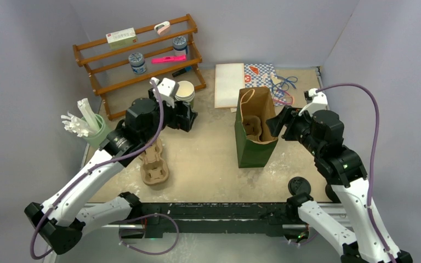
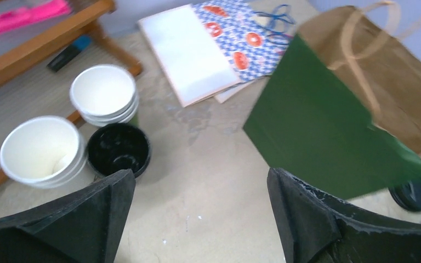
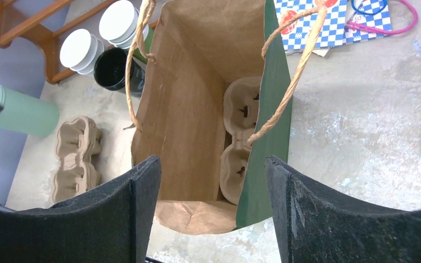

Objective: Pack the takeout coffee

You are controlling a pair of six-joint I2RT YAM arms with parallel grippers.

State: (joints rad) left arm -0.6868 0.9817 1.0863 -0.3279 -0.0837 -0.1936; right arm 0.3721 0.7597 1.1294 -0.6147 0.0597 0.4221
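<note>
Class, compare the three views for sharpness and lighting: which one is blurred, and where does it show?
Left wrist view: blur smears the green bag and the white-lined cups; the fingers of the left end effector look crisp. Right wrist view: sharp, the cup carrier inside the bag clear. Top external view: evenly lit, soft shadows, no glare.

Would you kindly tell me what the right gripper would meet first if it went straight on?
Probably the green paper bag: the right gripper points into its open mouth, toward the cup carrier inside, though depth is unclear.
</note>
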